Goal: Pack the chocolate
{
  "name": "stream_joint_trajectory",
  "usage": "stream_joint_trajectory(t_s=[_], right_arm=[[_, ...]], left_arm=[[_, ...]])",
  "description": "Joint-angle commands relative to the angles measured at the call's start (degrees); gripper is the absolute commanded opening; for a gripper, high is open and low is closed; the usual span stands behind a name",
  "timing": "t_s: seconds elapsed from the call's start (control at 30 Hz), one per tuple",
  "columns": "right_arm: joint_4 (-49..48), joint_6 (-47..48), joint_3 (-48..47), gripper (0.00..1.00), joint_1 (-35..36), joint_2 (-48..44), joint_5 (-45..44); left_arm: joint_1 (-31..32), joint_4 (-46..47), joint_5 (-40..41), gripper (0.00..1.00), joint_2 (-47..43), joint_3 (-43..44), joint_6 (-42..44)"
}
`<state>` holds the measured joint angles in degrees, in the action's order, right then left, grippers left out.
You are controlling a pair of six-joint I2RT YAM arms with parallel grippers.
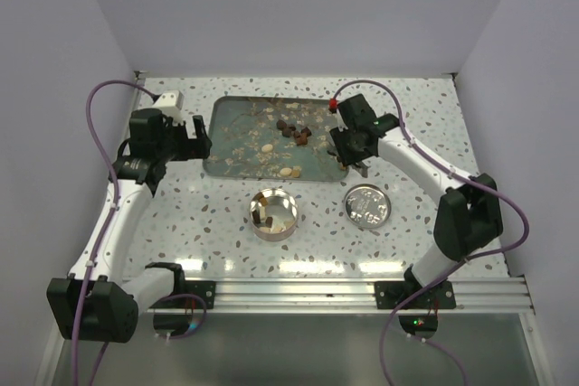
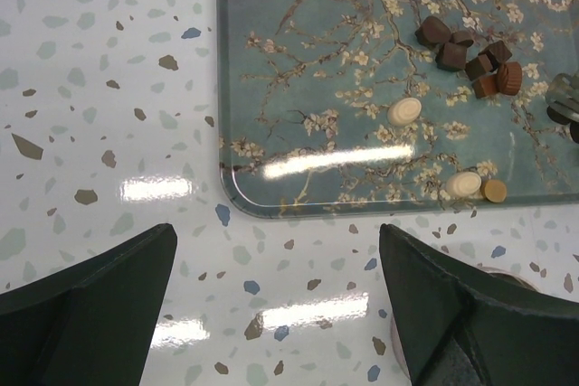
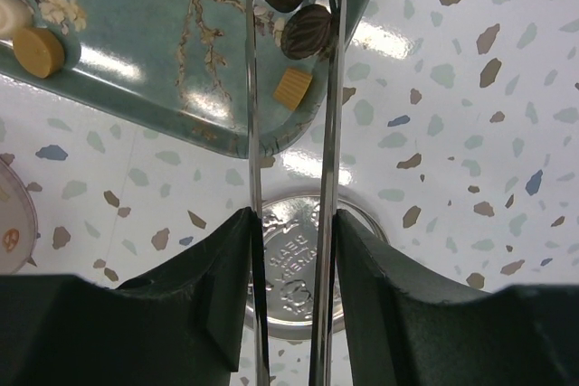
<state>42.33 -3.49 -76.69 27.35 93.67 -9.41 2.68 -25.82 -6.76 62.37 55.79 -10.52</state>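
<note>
The chocolate lies on a blossom-patterned tray [image 1: 237,133]: a dark cluster [image 2: 470,56], cream ovals [image 2: 404,111] and a tan round piece [image 2: 494,190]. A round tin [image 1: 273,212] with a few pieces inside stands in front of the tray. My right gripper [image 3: 294,219] is shut on metal tongs [image 3: 327,115]. Their blades reach over the tray's near right corner, with two dark pieces [image 3: 308,32] and a caramel square [image 3: 292,88] between them. My left gripper [image 2: 276,241] is open and empty over the tabletop by the tray's left end.
The tin's embossed lid [image 1: 368,205] lies right of the tin and shows under my right gripper in the right wrist view [image 3: 294,287]. White walls enclose the speckled table. A metal rail [image 1: 362,294] runs along the near edge.
</note>
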Motion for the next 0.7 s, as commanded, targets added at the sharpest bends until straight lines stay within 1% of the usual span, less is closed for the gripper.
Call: stream_joint_trajectory(t_s=[0.0,0.47,0.6,0.67], right_arm=[[-1.4,-0.4,0.1,0.44,-0.1,-3.6,0.7],[1.4,-1.0,0.3,0.44,-0.1,-4.5,2.3],[1.6,-1.0,0.2,0.41,-0.1,-4.6,2.8],[1.4,-1.0,0.2,0.37,-0.1,-4.7,2.7]], left_arm=[[-0.4,3.4,0.3,1.00,-0.4,-0.2,-0.9],[-0.4,4.0,-0.1,1.00,0.6,-0.3,-0.6],[-0.4,4.3,-0.1,1.00,0.6,-0.4,-0.7],[-0.4,4.4,0.1,1.00,0.6,-0.5,-0.9]])
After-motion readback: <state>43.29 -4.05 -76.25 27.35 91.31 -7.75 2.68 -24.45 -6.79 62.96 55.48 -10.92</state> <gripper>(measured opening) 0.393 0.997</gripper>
